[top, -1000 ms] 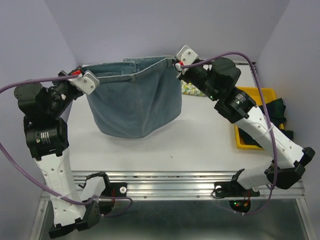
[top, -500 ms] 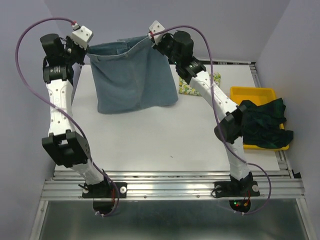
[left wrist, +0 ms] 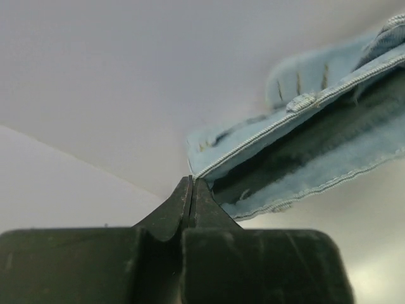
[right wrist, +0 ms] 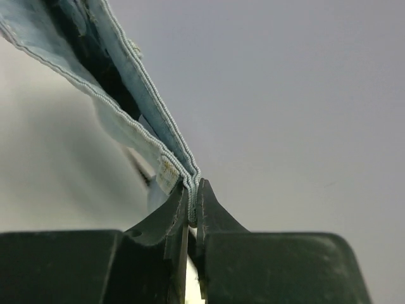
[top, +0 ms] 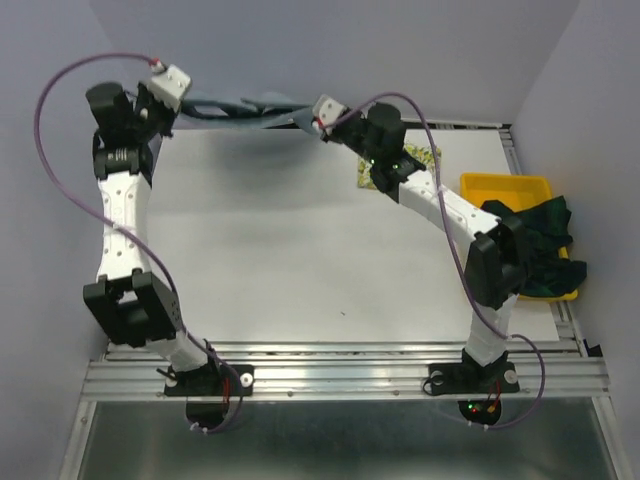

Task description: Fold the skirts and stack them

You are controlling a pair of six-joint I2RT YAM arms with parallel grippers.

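Observation:
The light blue-grey skirt (top: 245, 107) stretches as a thin band along the table's far edge, held at both ends. My left gripper (top: 182, 100) is shut on its left waistband corner (left wrist: 209, 158). My right gripper (top: 308, 118) is shut on the other waistband end (right wrist: 171, 158). The lemon-print skirt (top: 415, 160) lies at the back right, partly hidden behind my right arm. The dark plaid skirt (top: 535, 245) is heaped over the yellow tray (top: 505, 185) at the right.
The purple back wall stands right behind the held skirt. The white table (top: 300, 250) spreads in front of it. Both arms reach far back, their cables arching above.
Both grippers have moved back and down with the blue skirt. It hung as an open sheet before; now it shows only as a low band at the far edge.

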